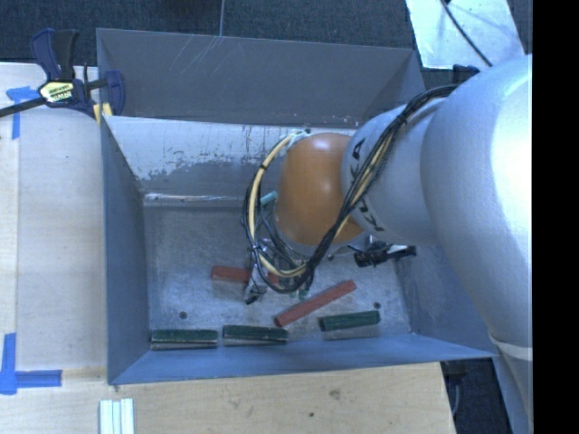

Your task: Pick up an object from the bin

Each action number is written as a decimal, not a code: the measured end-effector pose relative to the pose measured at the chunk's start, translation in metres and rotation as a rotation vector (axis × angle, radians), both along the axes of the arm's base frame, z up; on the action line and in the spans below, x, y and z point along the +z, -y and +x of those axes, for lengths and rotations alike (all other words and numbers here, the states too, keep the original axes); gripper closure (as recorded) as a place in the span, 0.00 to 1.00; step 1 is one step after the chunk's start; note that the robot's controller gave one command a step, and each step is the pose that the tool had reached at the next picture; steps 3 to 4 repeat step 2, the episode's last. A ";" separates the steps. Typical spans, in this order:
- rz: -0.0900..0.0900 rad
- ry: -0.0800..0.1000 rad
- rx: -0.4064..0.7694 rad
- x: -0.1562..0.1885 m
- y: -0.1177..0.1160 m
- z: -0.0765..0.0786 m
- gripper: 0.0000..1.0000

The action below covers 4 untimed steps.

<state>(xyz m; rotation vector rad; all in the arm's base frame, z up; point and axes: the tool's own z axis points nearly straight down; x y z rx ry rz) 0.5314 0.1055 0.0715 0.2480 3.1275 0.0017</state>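
Because, on the floor of the bin (122, 269), the short red-brown bar (226, 276) lies just left of the gripper (256, 292), whose open or closed state I cannot tell behind its cables (271, 262), a grasp here risks pushing that bar aside rather than catching it, or clipping the longer red-brown bar (315, 304) slanting just to its right.

- Bright light from above washes my arm (470, 179) on the right, leaving near-white glare on its casing.
- The back wall of the bin (122, 242) is well lit; its floor beneath me is dimmer.
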 end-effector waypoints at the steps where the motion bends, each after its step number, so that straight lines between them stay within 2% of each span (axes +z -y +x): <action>1: 0.000 0.006 0.023 0.122 0.025 -0.008 1.00; 2: 0.000 0.006 0.025 0.199 0.047 -0.039 1.00; 4: 0.000 0.006 0.025 0.199 0.047 -0.039 1.00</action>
